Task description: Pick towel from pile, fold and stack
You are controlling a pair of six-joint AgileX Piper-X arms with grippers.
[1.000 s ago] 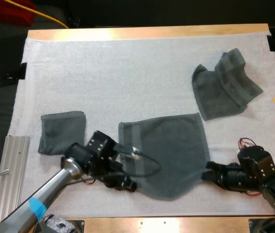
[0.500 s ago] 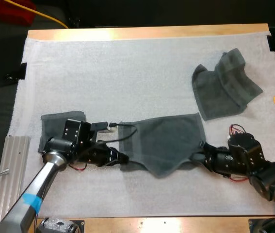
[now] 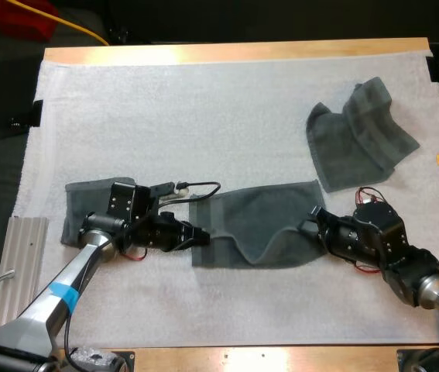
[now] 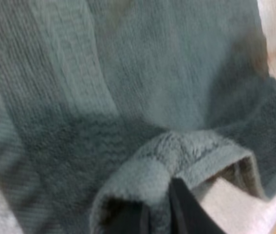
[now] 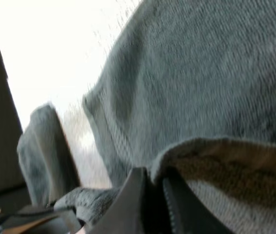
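A dark grey-green towel (image 3: 258,225) lies mid-mat, its near edge lifted and carried over toward the far edge, sagging in the middle. My left gripper (image 3: 202,235) is shut on the towel's near left corner (image 4: 176,151). My right gripper (image 3: 309,228) is shut on the near right corner (image 5: 211,156). Each corner is pinched between black fingers (image 4: 189,209) (image 5: 142,200). A folded towel (image 3: 95,203) rests at the left of the mat, partly behind my left arm. At the back right sits a crumpled towel (image 3: 361,136).
A ribbed metal plate (image 3: 10,271) lies off the mat's left edge. Open white mat (image 3: 204,116) stretches across the far half, and a bare strip of mat runs along the near edge.
Both grippers have carried the towel's near corners away from the front edge toward the far edge, doubling the towel over. The left arm has moved toward the far edge, beside the folded towel.
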